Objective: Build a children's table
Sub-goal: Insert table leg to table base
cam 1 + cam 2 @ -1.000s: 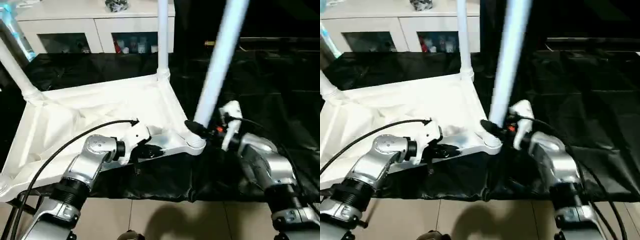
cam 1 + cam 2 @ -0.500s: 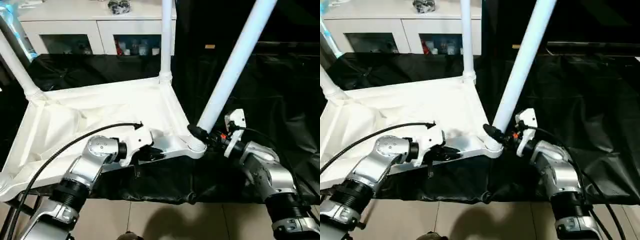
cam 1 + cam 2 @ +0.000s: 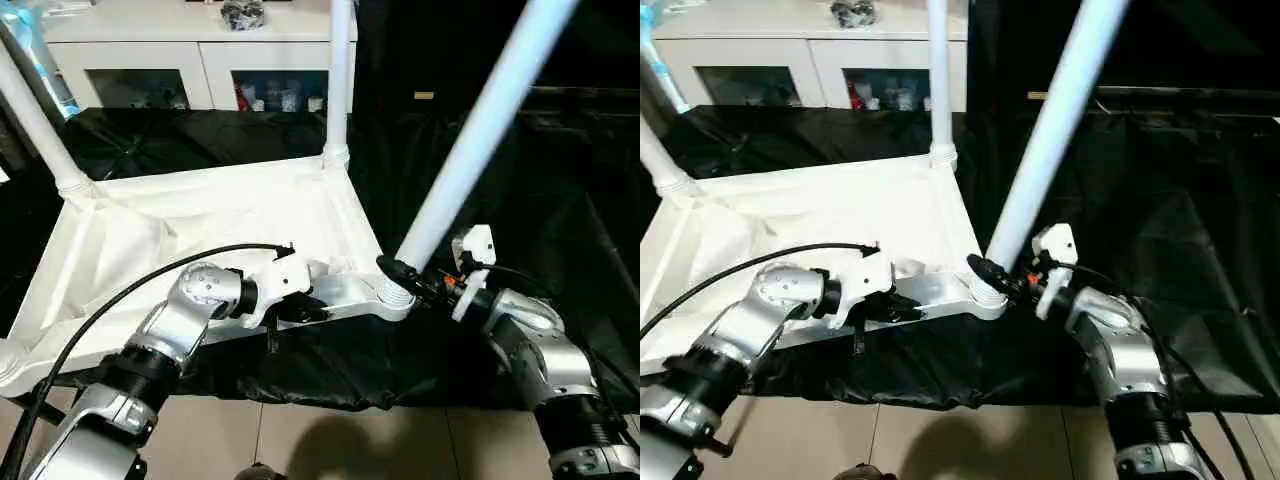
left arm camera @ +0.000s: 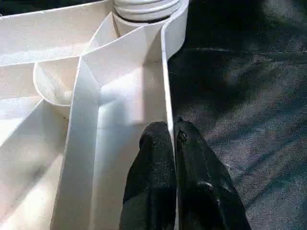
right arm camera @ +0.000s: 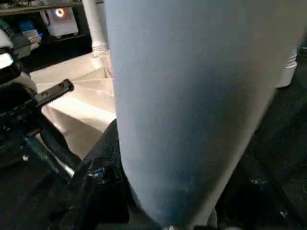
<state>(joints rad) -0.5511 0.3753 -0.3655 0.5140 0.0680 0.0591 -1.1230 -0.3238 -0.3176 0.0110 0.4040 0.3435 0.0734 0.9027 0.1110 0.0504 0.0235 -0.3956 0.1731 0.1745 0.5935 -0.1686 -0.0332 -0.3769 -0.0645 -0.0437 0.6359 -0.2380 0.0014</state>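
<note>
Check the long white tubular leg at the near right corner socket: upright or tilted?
Tilted. The long white tubular leg leans up and to the right from the rounded corner socket, unlike the far upright leg.

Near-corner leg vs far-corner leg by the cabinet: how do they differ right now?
The near-corner leg leans steeply to the right; the far-corner leg stands upright. The right gripper grips the near one at its base; nothing holds the far one. Both are white tubes meeting corner sockets of the upturned tabletop.

Upright legs (image 3: 338, 80) fence the tabletop (image 3: 200, 230).
</note>
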